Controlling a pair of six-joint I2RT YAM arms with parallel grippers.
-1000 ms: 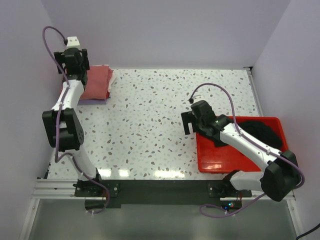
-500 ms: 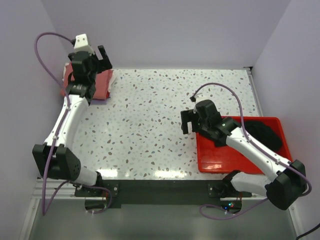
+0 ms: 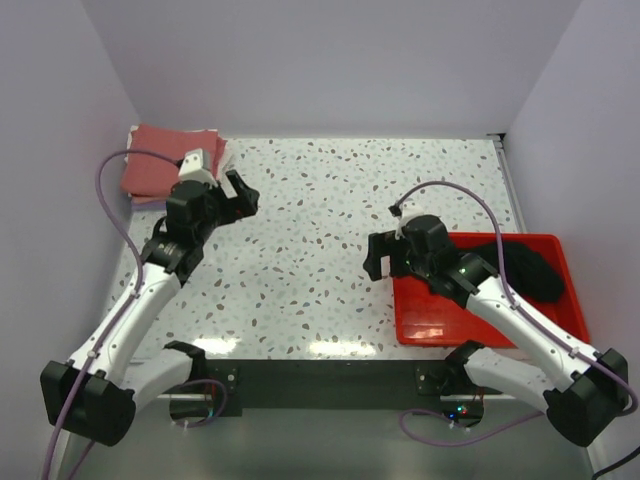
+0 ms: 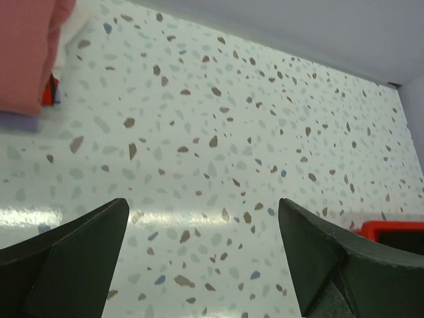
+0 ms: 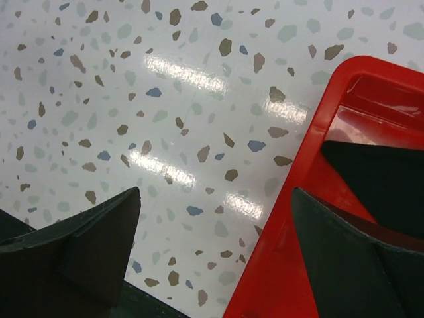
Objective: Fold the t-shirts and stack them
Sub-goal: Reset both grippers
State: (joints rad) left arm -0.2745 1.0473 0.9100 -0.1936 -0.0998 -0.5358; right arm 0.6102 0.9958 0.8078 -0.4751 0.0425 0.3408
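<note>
**T-shirts: one black one left in the bin, both claws empty**

T-shirts lie in two places. The folded stack [image 3: 165, 160] sits at the far left corner of the surface [image 3: 320, 230], with a dusty-red t-shirt [image 4: 30, 53] on top and paler layers showing under its edge. The black t-shirt [image 3: 525, 265] lies crumpled in the far right part of the red bin [image 3: 440, 320], at the right side of the surface.

The left claw [image 4: 202, 212] hangs above bare surface just right of the stack, jaws wide apart and holding nothing. The right claw [image 5: 215, 199] hovers over the bin's left rim, jaws equally wide and empty, well short of the black cloth.

The next job is probably fetching the black t-shirt, and the risks sit there:
- The rim lies between the right claw's fingers, so a low reach could strike it and shove the bin.
- A pinch on a single fold may drag the shirt out bunched, or snag it on the bin wall and tip the bin.
- A careless swing of the left arm could brush the stack and skew it.
</note>
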